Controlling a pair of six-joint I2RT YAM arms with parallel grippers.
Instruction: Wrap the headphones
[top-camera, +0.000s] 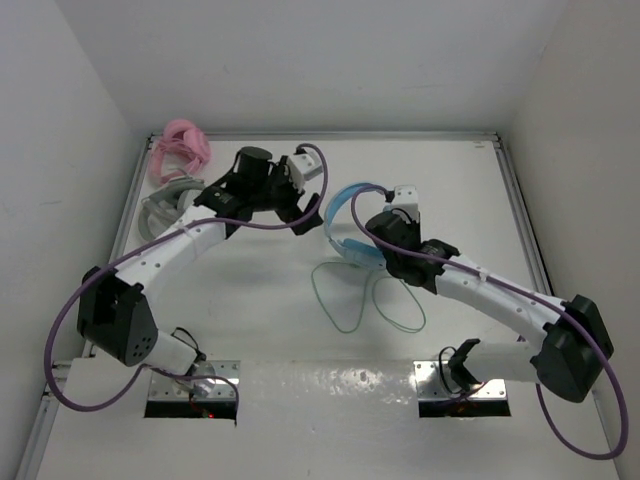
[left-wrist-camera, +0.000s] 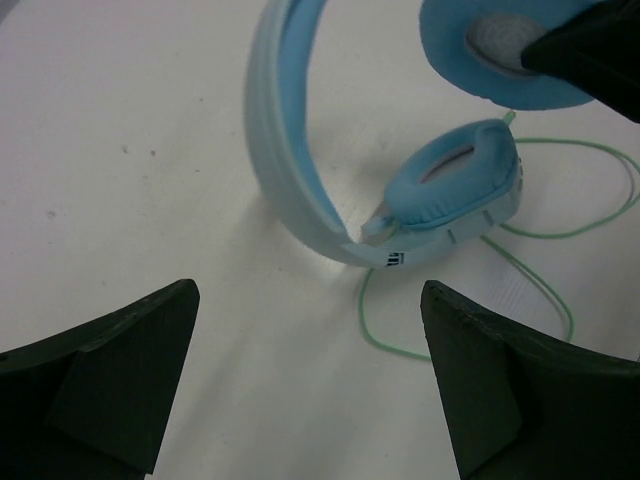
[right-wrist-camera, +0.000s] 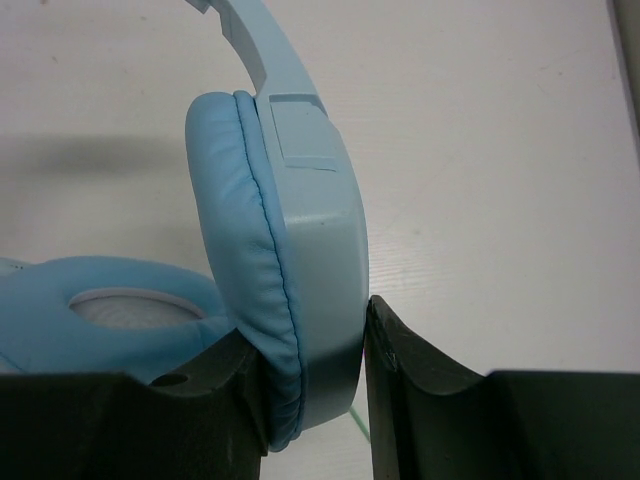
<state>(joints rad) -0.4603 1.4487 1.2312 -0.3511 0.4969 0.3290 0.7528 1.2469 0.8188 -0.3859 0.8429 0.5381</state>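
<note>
From above: the blue headphones (top-camera: 350, 248) sit in the middle of the bench (top-camera: 250, 300). Their green cable (top-camera: 345, 300) loops on the near side.
Left wrist view: the left hand (left-wrist-camera: 310, 380) is wide and holds nothing. The headphones lie just past it.
Right wrist view: the right hand (right-wrist-camera: 312, 375) pinches one ear cup (right-wrist-camera: 290, 250), which stands upright.

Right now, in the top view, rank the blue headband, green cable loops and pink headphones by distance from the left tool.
1. Blue headband, just right of the left tool.
2. Green cable loops, toward the bases.
3. Pink headphones, far-left corner.
</note>
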